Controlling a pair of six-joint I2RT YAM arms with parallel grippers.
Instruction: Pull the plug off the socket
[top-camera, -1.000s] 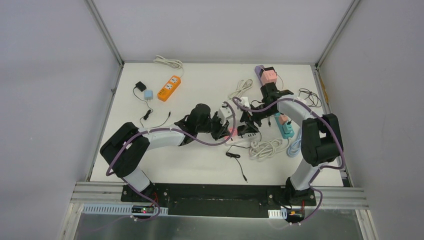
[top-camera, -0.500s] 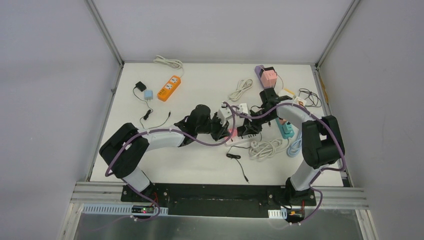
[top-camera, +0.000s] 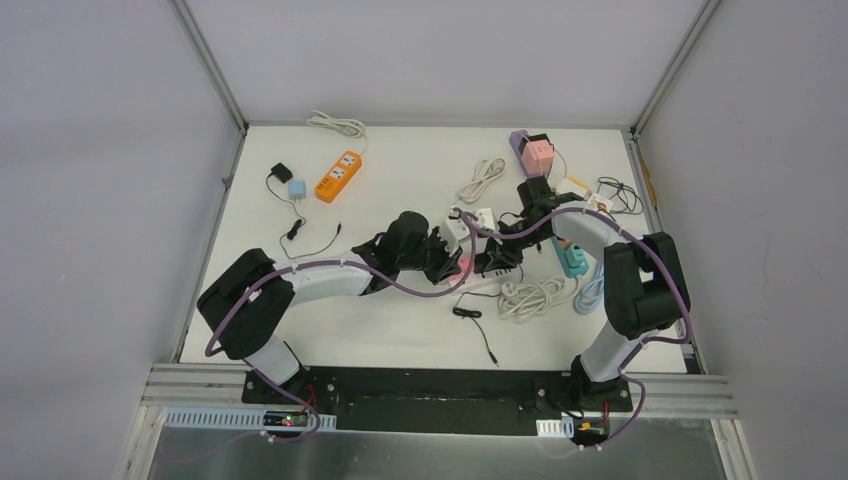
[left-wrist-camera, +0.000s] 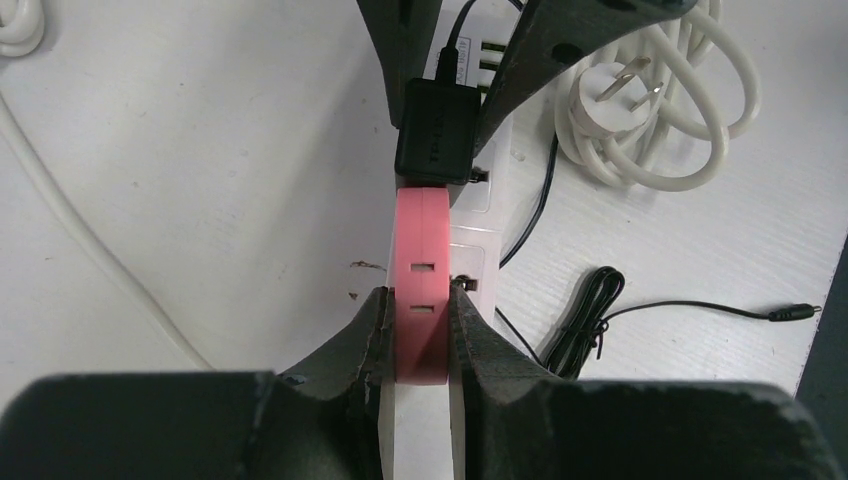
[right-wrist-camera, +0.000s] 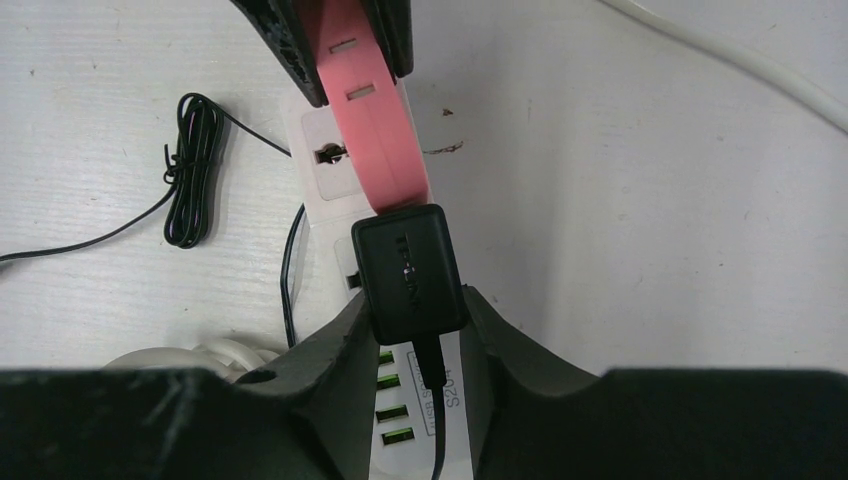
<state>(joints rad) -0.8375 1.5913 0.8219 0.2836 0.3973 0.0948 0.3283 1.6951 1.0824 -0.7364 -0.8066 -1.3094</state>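
Note:
A white power strip lies mid-table, with a separate pink socket held above it. A black plug sits against the pink socket. My left gripper is shut on the pink socket above the strip. My right gripper is closed on the black plug, one finger on each side, with the plug's thin black cord running back between them. In the top view the two grippers, left and right, face each other over the strip. The pink socket touches the plug.
A coiled white cable with a bare plug lies right of the strip. A bundled thin black cord lies in front. A teal strip, a pink cube socket, an orange strip and a blue adapter stand further off.
My right gripper has come down and in toward the strip and closed round the black plug. My left gripper has stayed still.

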